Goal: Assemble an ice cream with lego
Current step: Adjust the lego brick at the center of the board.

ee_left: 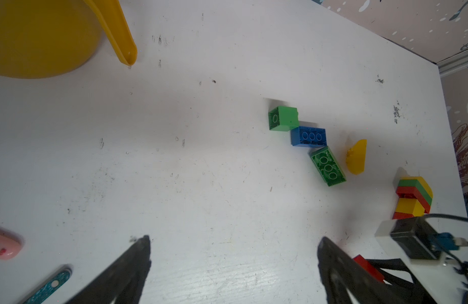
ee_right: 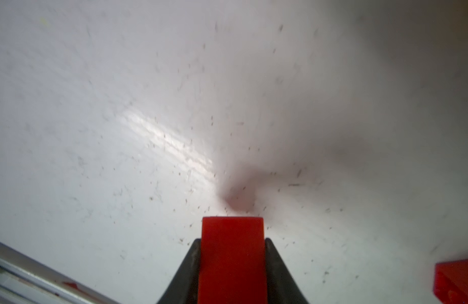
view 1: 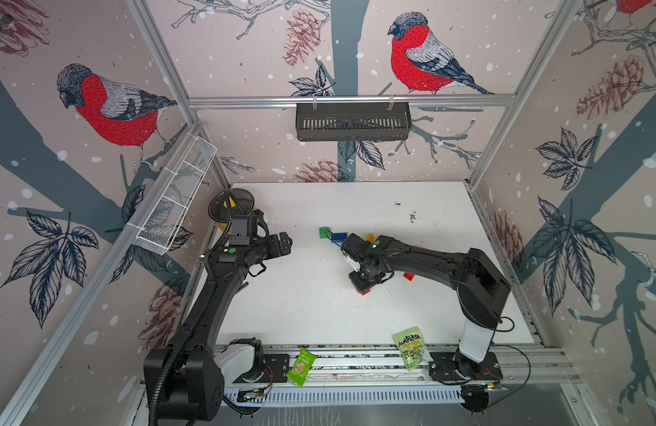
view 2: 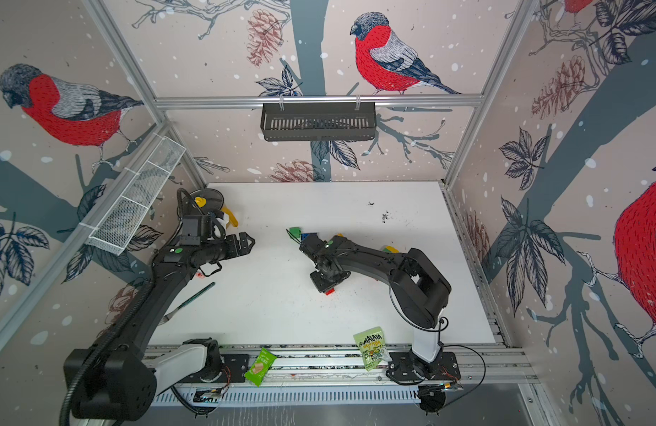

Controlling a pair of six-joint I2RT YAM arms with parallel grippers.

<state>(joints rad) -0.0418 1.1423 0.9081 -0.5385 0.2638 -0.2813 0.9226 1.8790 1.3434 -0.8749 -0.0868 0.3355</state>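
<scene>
Lego brick [ee_right: 232,252], plain red, clamped between right fingers [ee_right: 277,279].

2 black arms [view 1: 204,306] | white base links [view 1: 475,339] | green status dots [view 1: 232,250] | corrugated black cable [view 1: 173,350]

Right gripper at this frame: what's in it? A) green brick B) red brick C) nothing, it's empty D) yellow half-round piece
B: in the right wrist view the right gripper is closed on a red brick, with its jaws against both sides of the brick.
</scene>
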